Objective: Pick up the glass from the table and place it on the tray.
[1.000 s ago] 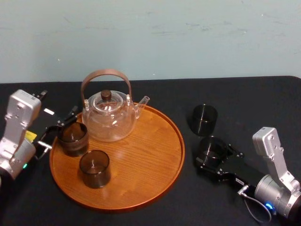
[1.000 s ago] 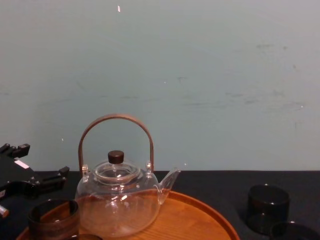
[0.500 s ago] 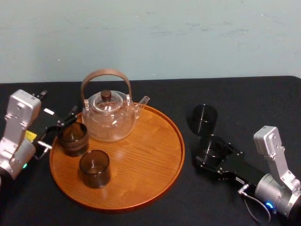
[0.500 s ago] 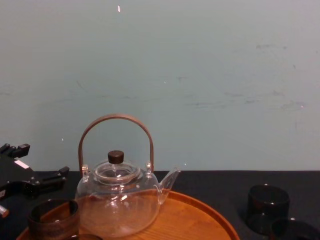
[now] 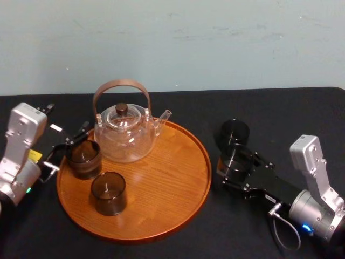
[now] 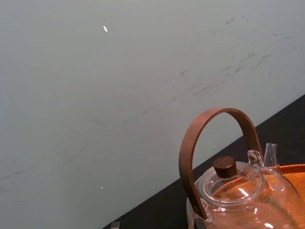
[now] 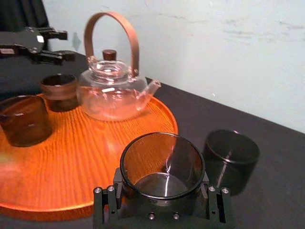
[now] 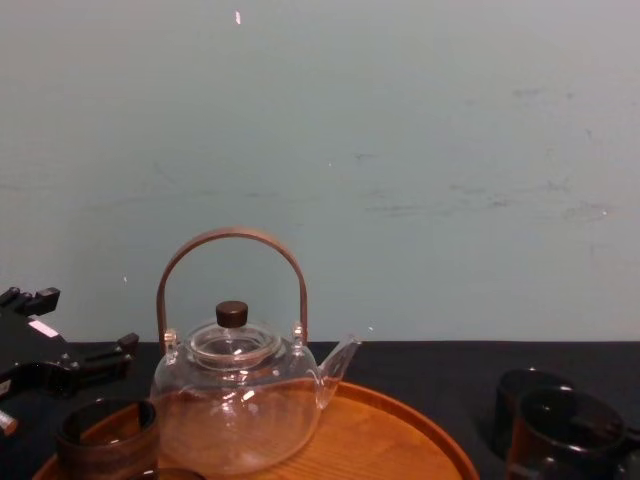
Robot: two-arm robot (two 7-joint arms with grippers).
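My right gripper (image 5: 237, 168) is shut on a dark smoked glass (image 5: 235, 159), held upright just off the right rim of the round wooden tray (image 5: 161, 216). In the right wrist view the glass (image 7: 162, 167) sits between the jaws with the tray (image 7: 71, 162) beyond it. The chest view has the held glass (image 8: 560, 425) at the lower right. My left gripper (image 5: 67, 144) stands open at the tray's back left, beside a dark glass (image 5: 83, 158) on the tray.
A clear glass teapot (image 5: 125, 132) with a brown arched handle stands at the back of the tray. A second dark glass (image 5: 108, 192) stands on the tray's front left. Another dark glass (image 5: 233, 134) stands on the black table just behind the held one.
My right gripper has carried its glass up and to the left, closer to the tray's rim and in front of the glass on the table. The left arm has not moved.
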